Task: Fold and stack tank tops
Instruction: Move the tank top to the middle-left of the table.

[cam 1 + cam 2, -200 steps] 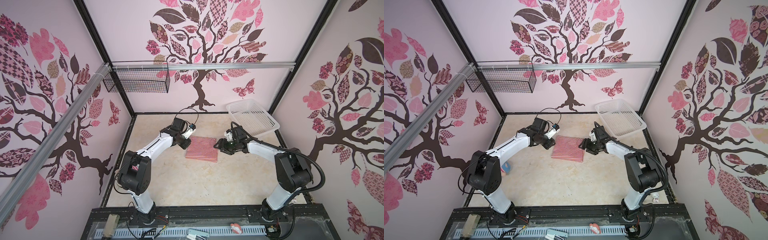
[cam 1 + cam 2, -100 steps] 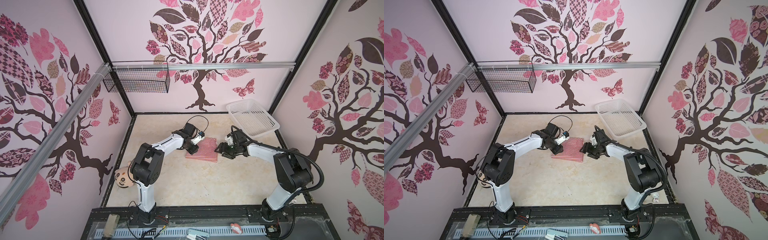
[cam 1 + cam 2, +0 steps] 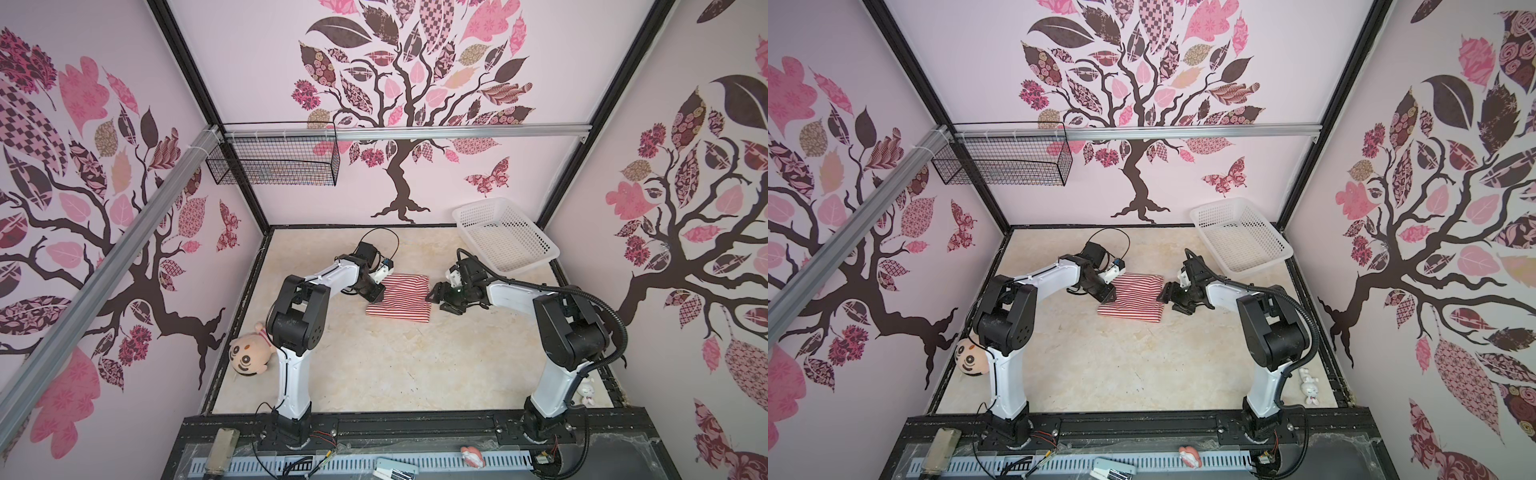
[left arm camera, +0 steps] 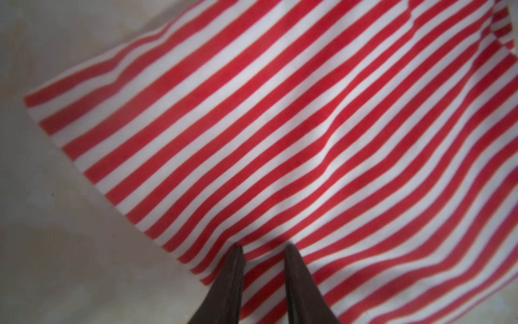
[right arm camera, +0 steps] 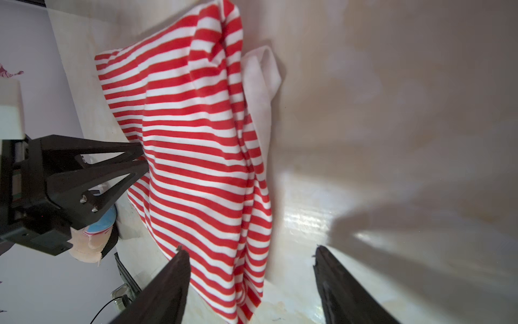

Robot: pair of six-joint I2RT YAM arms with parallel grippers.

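left gripper point(image 4: 263, 245) narrowly apart on striped tank top point(image 3: 401, 297) | right gripper point(image 5: 249, 248) wide apart

Left arm reaches forward, elbow raised, wrist pitched down. Left gripper point(image 3: 379, 296) low, fingers point(image 4: 235, 280) a narrow gap apart. Right arm stretched low, forearm angled inward. Right gripper point(image 3: 434, 297) faces the left one, its fingers point(image 5: 168, 289) spread wide.
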